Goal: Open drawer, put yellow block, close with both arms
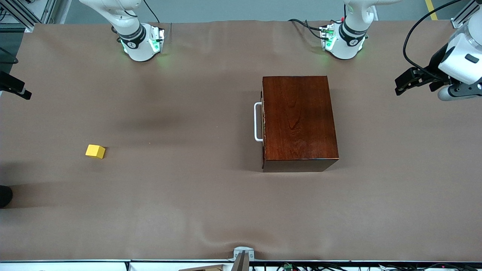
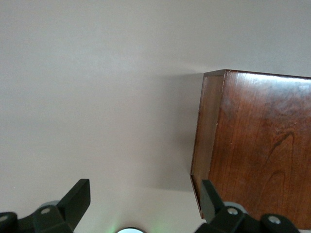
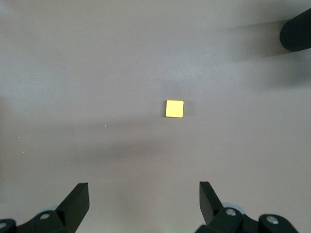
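The dark mahogany box [image 1: 297, 120] stands toward the left arm's end of the table. Its drawer is shut, and the white bar handle [image 1: 258, 122] faces the right arm's end. The yellow block [image 1: 95, 151] lies alone on the brown cloth toward the right arm's end. My left gripper [image 1: 400, 84] hangs open and empty over the table beside the box. The left wrist view shows the box's top and one side [image 2: 257, 145] past the left gripper [image 2: 145, 196]. My right gripper [image 1: 15, 88] hovers at the table's end, open and empty. Its wrist view shows the right gripper [image 3: 144, 199] and the block [image 3: 175, 108].
A black rounded object [image 1: 4, 195] pokes in at the table's edge at the right arm's end, also seen as a dark shape [image 3: 296, 34] in the right wrist view. A grey mount [image 1: 243, 256] sits at the table's nearest edge. The two green-lit arm bases [image 1: 141, 41] stand farthest from the camera.
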Motion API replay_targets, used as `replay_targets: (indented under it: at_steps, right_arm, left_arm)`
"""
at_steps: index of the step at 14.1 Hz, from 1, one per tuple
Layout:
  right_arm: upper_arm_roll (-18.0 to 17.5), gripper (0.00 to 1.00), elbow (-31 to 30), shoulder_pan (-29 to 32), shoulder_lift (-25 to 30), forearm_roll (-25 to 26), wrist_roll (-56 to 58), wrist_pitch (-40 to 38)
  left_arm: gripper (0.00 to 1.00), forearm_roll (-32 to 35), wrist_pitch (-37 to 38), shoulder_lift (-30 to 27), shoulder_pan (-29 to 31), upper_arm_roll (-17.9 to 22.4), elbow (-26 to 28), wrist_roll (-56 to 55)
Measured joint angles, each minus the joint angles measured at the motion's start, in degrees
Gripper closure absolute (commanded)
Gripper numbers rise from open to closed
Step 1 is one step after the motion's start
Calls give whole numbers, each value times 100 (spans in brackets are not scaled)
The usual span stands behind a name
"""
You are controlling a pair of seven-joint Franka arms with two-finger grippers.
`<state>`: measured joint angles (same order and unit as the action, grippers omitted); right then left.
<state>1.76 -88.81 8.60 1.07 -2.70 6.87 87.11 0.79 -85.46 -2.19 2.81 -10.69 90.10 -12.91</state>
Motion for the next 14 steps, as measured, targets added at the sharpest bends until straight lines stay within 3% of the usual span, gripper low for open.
replay_targets:
  at_steps: [7, 10, 12, 14]
  right_arm:
    - [2, 0, 42, 0, 0, 41, 0, 6]
    - [8, 0, 50, 1, -1, 43, 0, 6]
    - [8, 0, 55, 1, -3, 46, 0, 6]
    - [6, 0, 60, 1, -5, 57, 0, 6]
  left_arm:
    - [0, 0, 176, 0, -15, -90, -52, 22]
    - [0, -1, 225, 122, -249, -665, -46, -124]
    - [0, -1, 165, 443, -656, -1081, -66, -932]
    - [0, 6, -14, 1031, -1255, -1225, -376, -1858]
